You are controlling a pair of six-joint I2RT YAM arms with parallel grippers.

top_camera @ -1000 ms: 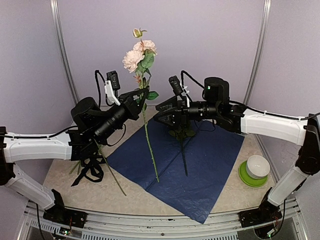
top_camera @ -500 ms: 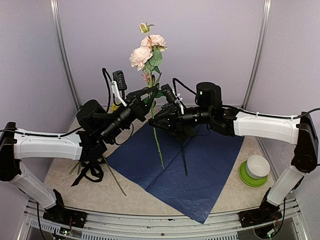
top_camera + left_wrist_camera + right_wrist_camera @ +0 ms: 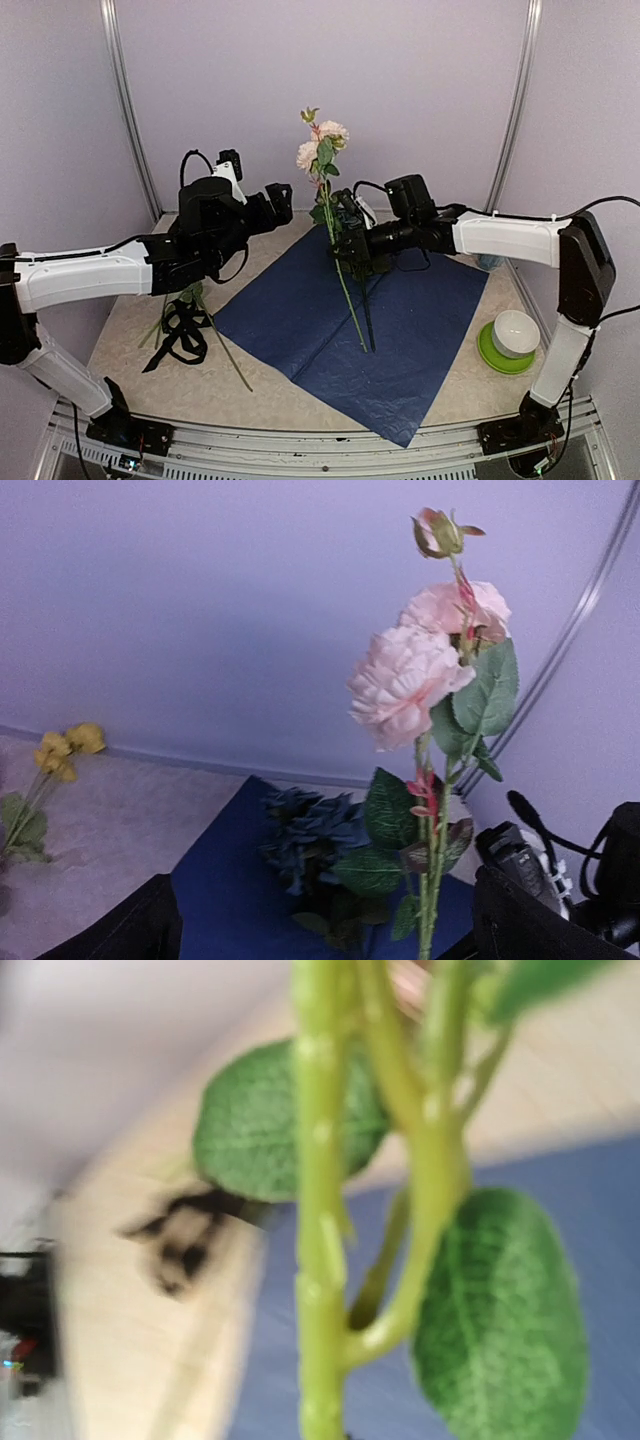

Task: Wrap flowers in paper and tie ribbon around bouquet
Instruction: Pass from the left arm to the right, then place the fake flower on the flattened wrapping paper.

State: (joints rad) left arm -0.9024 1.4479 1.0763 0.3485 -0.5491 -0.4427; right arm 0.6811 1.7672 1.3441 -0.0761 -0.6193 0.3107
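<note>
Right claw [image 3: 345,243] clenched on the stem of the pink flower [image 3: 308,156], holding it near upright at frame centre — stem foot over the dark blue paper [image 3: 420,330]. Left claw [image 3: 281,200] released, spread wide, just left of it. Ribbon [image 3: 183,338] lies lower left on the table [image 3: 110,345].

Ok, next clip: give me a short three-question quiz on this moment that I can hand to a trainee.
1. What holds the pink flower stem upright? A) the left gripper alone B) the right gripper alone C) both
2. True or false: the black ribbon lies on the dark blue paper.
3. Fill in: the white bowl sits on a ____ plate.

Key
1. B. The left gripper is open and clear of the stem.
2. False. It lies on the table, to the left of the paper.
3. Green.
</note>
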